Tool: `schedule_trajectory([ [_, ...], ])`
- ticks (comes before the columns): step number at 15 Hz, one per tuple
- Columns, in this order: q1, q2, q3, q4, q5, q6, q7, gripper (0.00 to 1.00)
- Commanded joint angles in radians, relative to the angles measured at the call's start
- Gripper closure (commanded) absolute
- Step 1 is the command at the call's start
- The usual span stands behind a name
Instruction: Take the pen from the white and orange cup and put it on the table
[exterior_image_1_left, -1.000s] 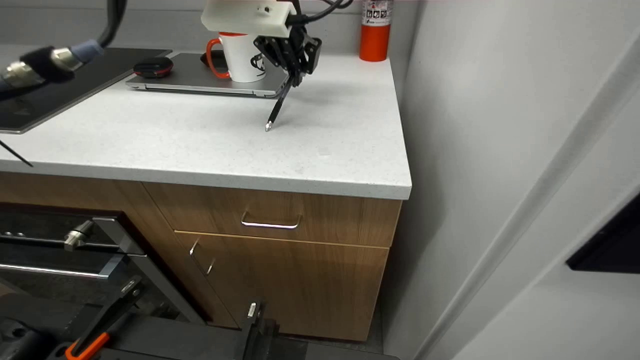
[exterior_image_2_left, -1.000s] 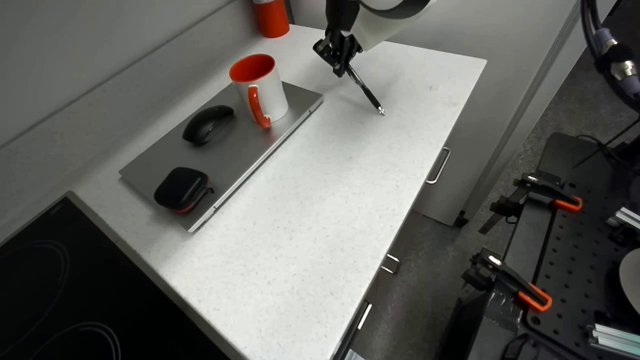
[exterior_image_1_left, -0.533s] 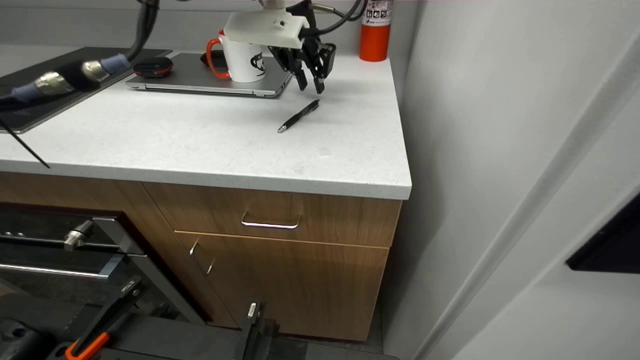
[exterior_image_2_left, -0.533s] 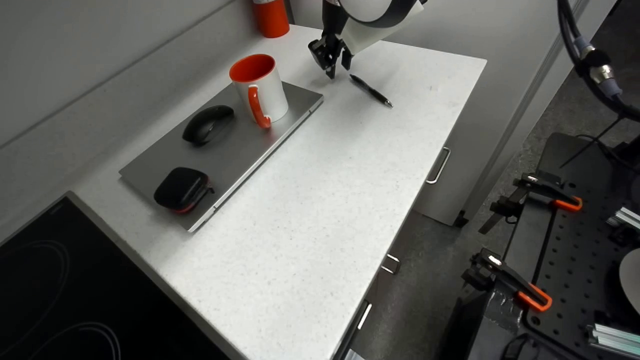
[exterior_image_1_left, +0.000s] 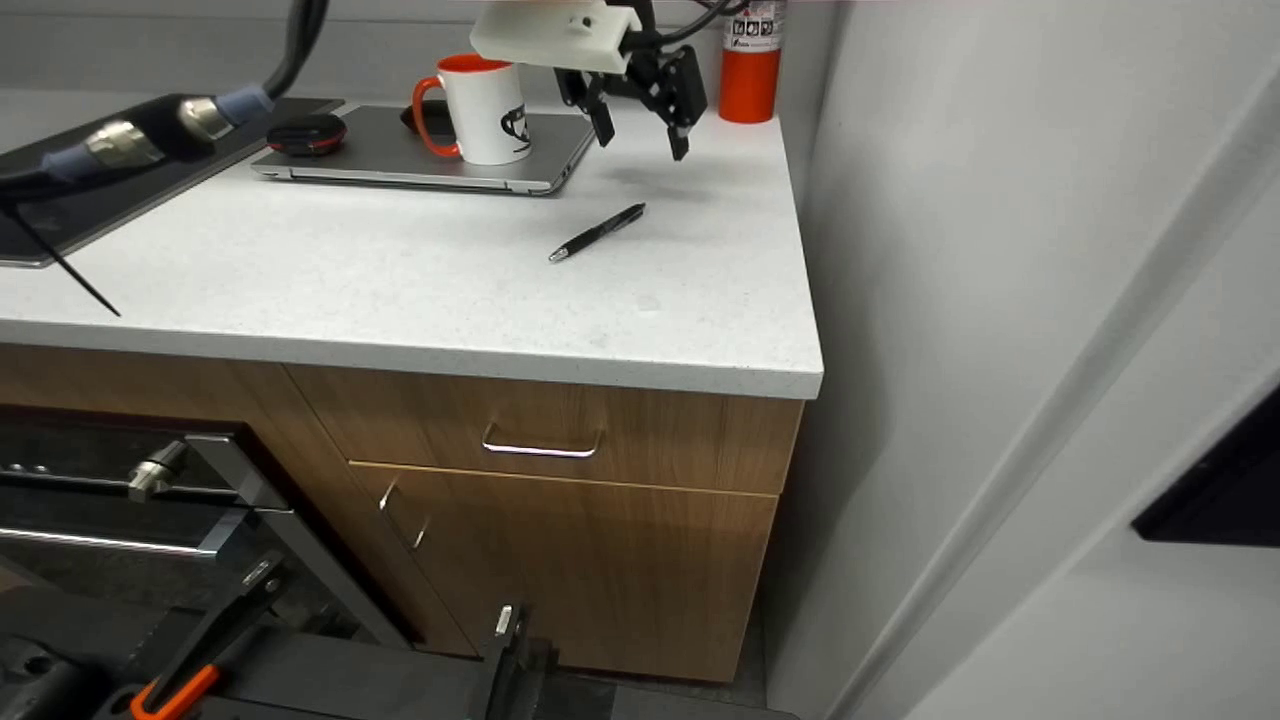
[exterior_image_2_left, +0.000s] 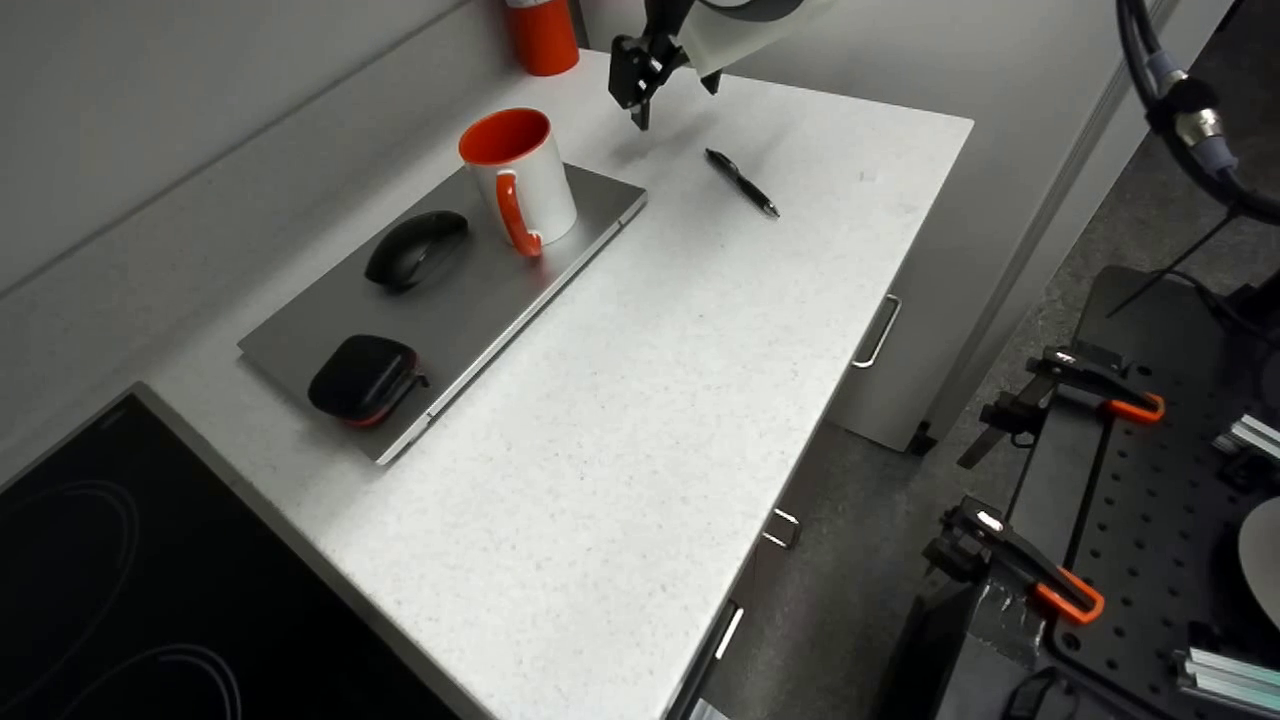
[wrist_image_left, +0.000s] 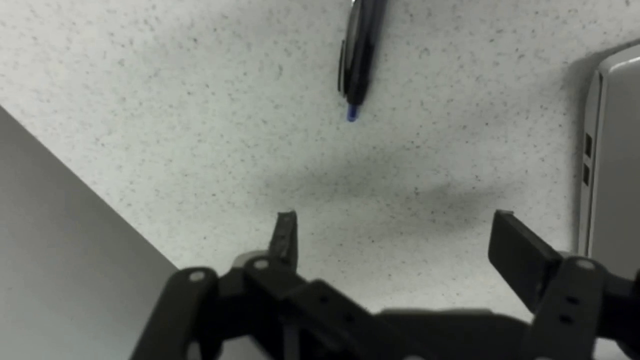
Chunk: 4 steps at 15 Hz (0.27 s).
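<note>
- A second ago the pen (exterior_image_1_left: 598, 233) hung slanting from the gripper (exterior_image_1_left: 643, 146); now it lies flat on the table (exterior_image_1_left: 400, 280), released and apart from the fingers (wrist_image_left: 522, 255).
- Compared with half a second ago, the gripper stands higher and its fingers are farther apart; the pen has turned very slightly where it lies.
- The white and orange cup (exterior_image_1_left: 485, 115) has kept its place, upright on a flat grey slab (exterior_image_2_left: 470, 310), along with a black mouse (exterior_image_2_left: 415, 248) and a black case (exterior_image_2_left: 365, 380).
- The gripper points down above the table, beyond the end of the slab; in an exterior view it appears between the cup and a red cylinder (exterior_image_1_left: 748, 85).
- Its fingers are spread wide and hold nothing — in the wrist view, only speckled tabletop shows between their tips.
- In that view the pen lies ahead of the fingers, cut off by the top edge, its clip (wrist_image_left: 342, 70) and blue end (wrist_image_left: 352, 113) toward them; in both exterior views the silver tip (exterior_image_1_left: 558, 256) is the end farther from the gripper.
- The cylinder's white label (exterior_image_1_left: 753, 28) carries fine print and a row of small symbols — too small to read.
- The cup bears a dark mark (exterior_image_1_left: 514, 123); whether it is lettering, I cannot tell.
</note>
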Motion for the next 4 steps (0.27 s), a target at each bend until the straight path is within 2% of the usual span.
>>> schedule_trajectory([
  [1,0.005,0.001,-0.006,0.000,0.009,0.000,-0.009,0.00],
  [4,0.005,0.001,-0.006,-0.003,0.009,0.000,-0.009,0.00],
])
